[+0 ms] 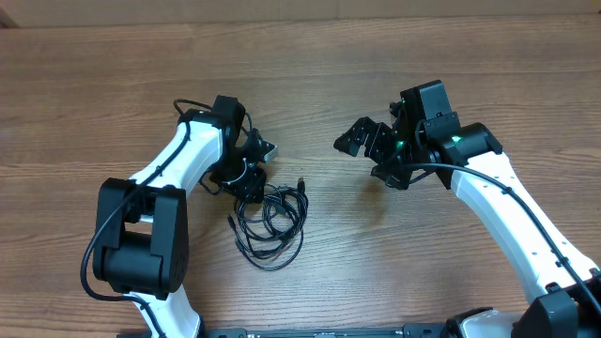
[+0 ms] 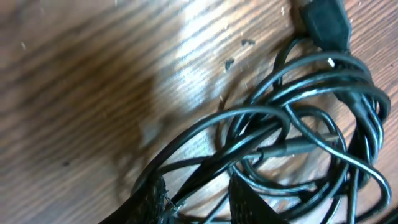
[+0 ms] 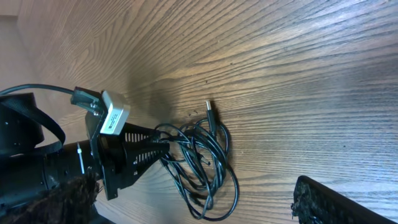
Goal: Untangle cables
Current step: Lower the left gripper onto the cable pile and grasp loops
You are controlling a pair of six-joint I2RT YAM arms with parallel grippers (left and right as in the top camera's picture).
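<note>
Down on the wooden table [image 1: 300, 56], the cables [image 1: 270, 221] lie as 1 loose tangle of thin black loops, a little toward 7 o'clock from the middle of the overhead view. A silver-tipped plug [image 1: 300, 180] sticks out of the tangle at its 1 o'clock edge. The same plug's dark body shows at 1 o'clock in the left wrist view.

The left gripper [image 1: 250, 180] sits at the 11 o'clock edge of the tangle, pointing toward 5 o'clock into the loops. Its 2 fingers [image 2: 155, 199] stand partly apart, with bare wood showing in the gap. Several strands cross between them, and none looks pinched. From the right wrist view the same fingers reach into the 9 o'clock side of the coil.

The right gripper [image 1: 362, 141] hangs released, jaws spread wide, grasping nothing. It is well apart from the cables, at about 2 o'clock from them, and faces toward 9 o'clock.
</note>
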